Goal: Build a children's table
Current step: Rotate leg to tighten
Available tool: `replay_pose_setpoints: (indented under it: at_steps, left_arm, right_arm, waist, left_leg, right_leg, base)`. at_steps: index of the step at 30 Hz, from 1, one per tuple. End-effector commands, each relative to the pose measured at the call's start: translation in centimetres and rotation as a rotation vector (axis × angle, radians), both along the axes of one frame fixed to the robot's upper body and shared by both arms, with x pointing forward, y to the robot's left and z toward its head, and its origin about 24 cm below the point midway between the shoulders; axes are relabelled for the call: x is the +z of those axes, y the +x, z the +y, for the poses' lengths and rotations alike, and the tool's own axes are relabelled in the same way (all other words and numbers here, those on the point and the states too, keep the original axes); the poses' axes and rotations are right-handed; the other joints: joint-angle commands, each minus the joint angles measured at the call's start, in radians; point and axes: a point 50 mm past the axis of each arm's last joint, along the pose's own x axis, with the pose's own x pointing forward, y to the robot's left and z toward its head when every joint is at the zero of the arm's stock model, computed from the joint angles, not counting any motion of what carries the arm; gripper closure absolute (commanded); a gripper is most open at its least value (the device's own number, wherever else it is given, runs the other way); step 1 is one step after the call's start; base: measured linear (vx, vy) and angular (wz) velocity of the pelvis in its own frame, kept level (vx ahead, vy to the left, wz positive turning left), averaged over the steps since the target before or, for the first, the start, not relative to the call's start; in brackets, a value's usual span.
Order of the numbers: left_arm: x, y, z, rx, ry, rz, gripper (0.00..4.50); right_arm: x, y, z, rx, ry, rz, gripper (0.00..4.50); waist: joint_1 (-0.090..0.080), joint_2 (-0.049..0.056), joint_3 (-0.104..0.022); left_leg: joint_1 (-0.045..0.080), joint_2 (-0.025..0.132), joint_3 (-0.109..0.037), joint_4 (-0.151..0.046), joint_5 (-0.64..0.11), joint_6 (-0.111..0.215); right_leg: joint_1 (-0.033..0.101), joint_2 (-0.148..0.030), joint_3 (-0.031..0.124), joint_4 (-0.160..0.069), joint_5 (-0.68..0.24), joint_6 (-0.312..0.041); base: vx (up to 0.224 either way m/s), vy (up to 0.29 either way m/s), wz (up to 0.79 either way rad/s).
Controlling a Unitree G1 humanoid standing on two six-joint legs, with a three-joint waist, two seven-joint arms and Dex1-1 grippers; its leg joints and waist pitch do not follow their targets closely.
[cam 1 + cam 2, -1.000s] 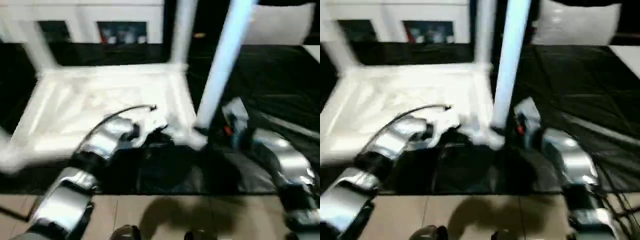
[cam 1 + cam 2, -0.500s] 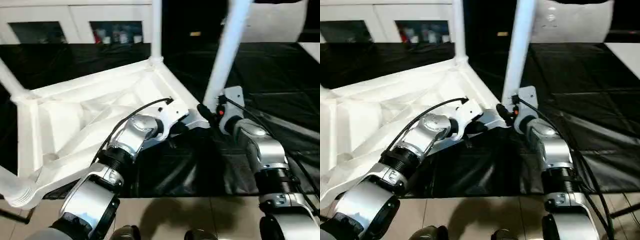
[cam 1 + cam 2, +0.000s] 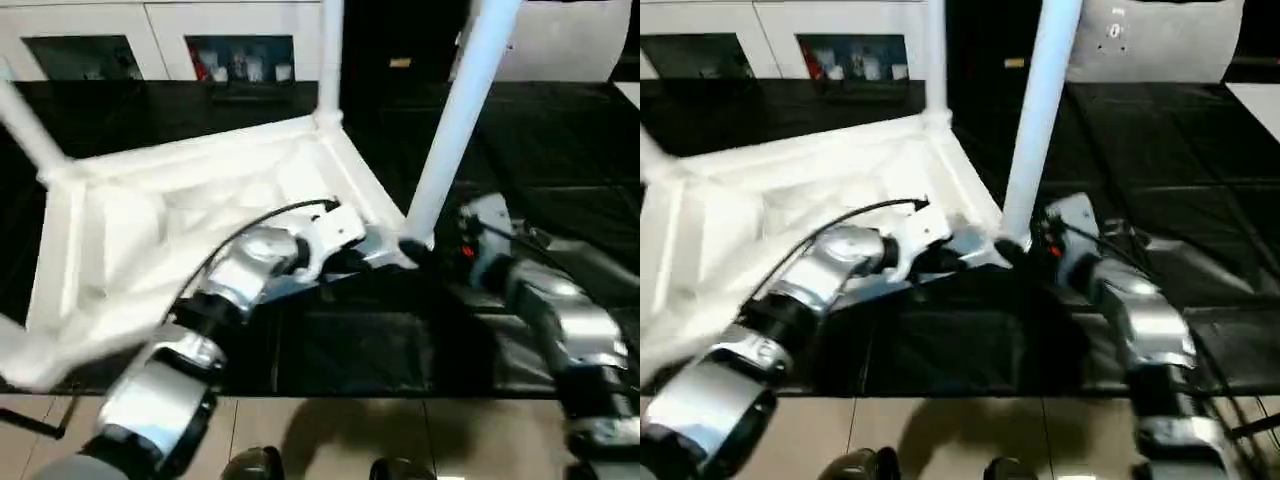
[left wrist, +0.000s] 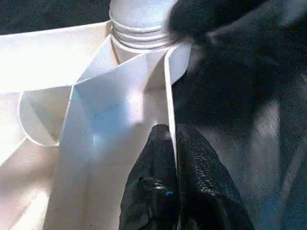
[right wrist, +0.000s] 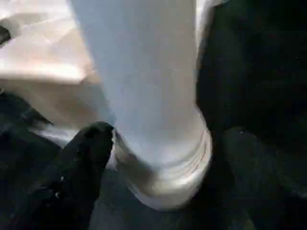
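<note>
Left wrist view, left end effector (image 4: 175, 143) clenched on the side wall of the upturned children's table (image 3: 200, 190) on the black bench (image 3: 560, 150), right end effector (image 5: 163, 158) released, spread either side of the near leg (image 3: 455, 120).

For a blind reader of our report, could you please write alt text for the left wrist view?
The left claw pinches the thin white side wall of the upturned children's table between its two black fingers. Just beyond stands a ringed leg base in its corner socket, with the black table cover alongside.
</note>
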Motion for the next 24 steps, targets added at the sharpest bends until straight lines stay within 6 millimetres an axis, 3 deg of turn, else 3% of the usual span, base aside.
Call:
replay_pose_setpoints:
  at_steps: [1, 3, 11, 17, 24]
  left_arm:
    - [-1.0, -0.8, 0.4, -0.094, 0.052, 0.024, 4.5]
    - [-1.1, -1.0, 0.7, -0.128, 0.058, 0.024, 4.5]
    - [-0.8, -2.8, 1.4, -0.391, 0.059, 0.064, 4.5]
    - [-1.0, -3.6, 1.6, -0.505, 0.076, 0.08, 4.5]
    - [-0.9, -4.0, 1.7, -0.543, 0.083, 0.086, 4.5]
  right_arm:
    - [1.2, -0.5, 0.2, 0.125, -0.004, -0.049, 0.12]
    - [1.4, -0.9, 0.0, 0.17, -0.014, -0.048, 0.02]
    - [2.0, -2.1, -0.8, 0.444, -0.06, -0.04, 0.02]
    - [2.1, -2.8, -0.7, 0.596, -0.025, 0.013, 0.56]
    - [1.8, -3.2, -0.1, 0.675, -0.006, 0.037, 1.19]
  waist:
    - [0.008, -0.012, -0.07]
    - [0.013, -0.011, -0.07]
    - [0.033, -0.011, -0.075]
    - [0.044, -0.009, -0.075]
    - [0.045, -0.011, -0.071]
  left_leg:
    - [0.021, 0.068, -0.033, -0.052, -0.132, 0.134]
    - [0.02, 0.071, -0.032, -0.05, -0.113, 0.149]
    - [0.023, 0.077, -0.029, -0.045, -0.116, 0.155]
    - [0.025, 0.08, -0.03, -0.046, -0.136, 0.146]
    - [0.025, 0.08, -0.032, -0.049, -0.178, 0.108]
  right_leg:
    - [0.055, -0.08, 0.041, -0.068, -0.031, -0.257]
    - [0.054, -0.08, 0.041, -0.062, 0.017, -0.264]
    - [0.05, -0.085, 0.037, -0.055, 0.031, -0.295]
    - [0.048, -0.086, 0.038, -0.055, -0.009, -0.295]
    - [0.045, -0.088, 0.04, -0.062, -0.107, -0.278]
  base:
    - [0.0, 0.0, 0.0]
    - [0.0, 0.0, 0.0]
    - [0.0, 0.0, 0.0]
    - [0.0, 0.0, 0.0]
    - [0.0, 0.0, 0.0]
